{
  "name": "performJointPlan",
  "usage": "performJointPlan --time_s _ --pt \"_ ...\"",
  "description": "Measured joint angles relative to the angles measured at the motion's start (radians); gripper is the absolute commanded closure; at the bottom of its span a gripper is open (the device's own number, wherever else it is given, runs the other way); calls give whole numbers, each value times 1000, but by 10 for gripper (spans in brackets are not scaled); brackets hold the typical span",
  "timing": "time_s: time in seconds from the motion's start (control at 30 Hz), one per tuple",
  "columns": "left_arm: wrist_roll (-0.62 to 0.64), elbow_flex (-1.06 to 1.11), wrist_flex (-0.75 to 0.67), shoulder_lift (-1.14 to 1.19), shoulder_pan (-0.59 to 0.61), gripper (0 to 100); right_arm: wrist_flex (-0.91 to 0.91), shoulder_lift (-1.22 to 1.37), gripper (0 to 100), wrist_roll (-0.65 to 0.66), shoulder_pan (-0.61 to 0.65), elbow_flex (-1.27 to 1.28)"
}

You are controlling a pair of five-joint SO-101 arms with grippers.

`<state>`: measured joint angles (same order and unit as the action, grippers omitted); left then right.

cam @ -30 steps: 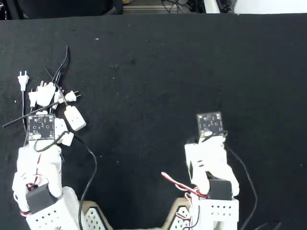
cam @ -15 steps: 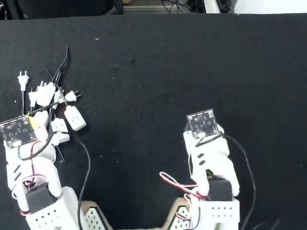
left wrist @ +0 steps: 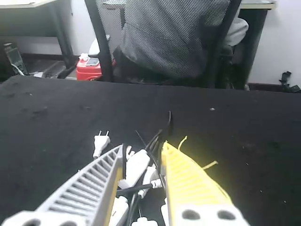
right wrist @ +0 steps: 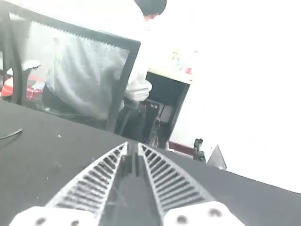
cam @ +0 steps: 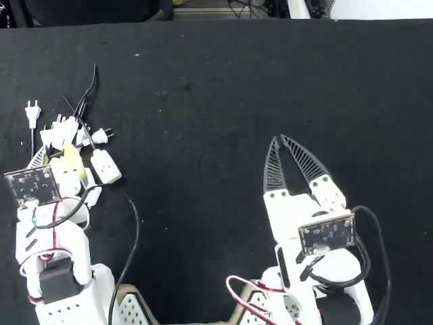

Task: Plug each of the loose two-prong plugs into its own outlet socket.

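Well above the table, the left pincer [left wrist: 143, 149] stood partly open, its grey finger and its yellow finger apart and gripping nothing. Through the gap between them the left wrist view gave the heap of white plugs [left wrist: 137, 165], with black cords [left wrist: 160, 134] running over it and out past the tips. The high view set that heap as a tangle just ahead of this pincer. It added a white socket block [cam: 105, 166] just beside the yellow finger. A lone plug [left wrist: 99, 142] lay a little farther out, off the grey finger's side and apart from the heap. The right pincer [cam: 278, 139], well apart from all of these, was closed with its tips together on nothing, over the bare black table [cam: 223, 81]. Since half a second earlier the right arm had swung its pincer out forward from under its wrist. The left showed more of its yellow finger, nearer the heap.
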<state>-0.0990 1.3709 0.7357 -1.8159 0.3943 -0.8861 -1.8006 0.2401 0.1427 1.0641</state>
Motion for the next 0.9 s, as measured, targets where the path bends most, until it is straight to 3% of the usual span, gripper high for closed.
performJointPlan --time_s 0.2,0.47,0.57,0.7,0.9 --pt "0 18 0 91 -6 866 40 77 986 -6 23 -64" --pt "0 21 -2 302 -8 865 28 621 986 -6 195 -238" --pt "0 17 -2 382 -8 821 49 792 986 -14 224 -232" --pt "18 -15 -2 489 -8 765 160 910 986 -91 241 -133" --pt "144 -107 -2 700 -8 757 453 1002 986 -124 244 86"
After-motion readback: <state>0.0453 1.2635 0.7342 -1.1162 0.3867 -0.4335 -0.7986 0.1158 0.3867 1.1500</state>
